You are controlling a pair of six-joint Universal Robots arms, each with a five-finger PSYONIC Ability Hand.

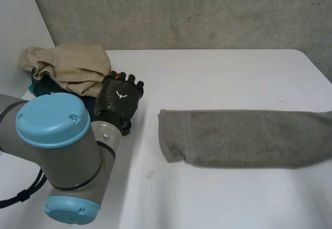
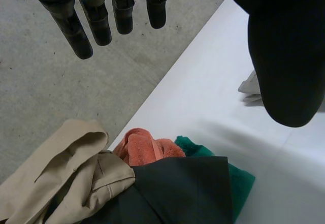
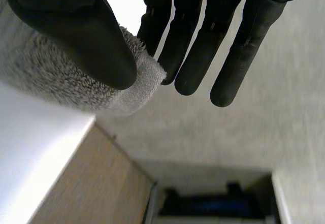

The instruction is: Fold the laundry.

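A grey towel (image 1: pixel 244 138) lies folded into a long strip across the table, its far end running off toward the right side. In the right wrist view my right hand (image 3: pixel 86 36) pinches the end of the grey towel (image 3: pixel 51 82) between the thumb and the straight fingers (image 3: pixel 198 56), lifted past the table's edge. My left hand (image 1: pixel 120 99) hovers open over the pile of laundry (image 1: pixel 72 68) at the back left. Below its straight fingers (image 2: pixel 96 21) lie a beige garment (image 2: pixel 66 173), an orange cloth (image 2: pixel 144 148), a dark garment (image 2: pixel 183 193) and a green cloth (image 2: pixel 238 183).
The white table (image 1: pixel 223 73) ends at a concrete wall behind. The left arm's big joint (image 1: pixel 57 151) covers the near left of the table. A corner of the towel (image 2: pixel 250 87) shows beside my left thumb.
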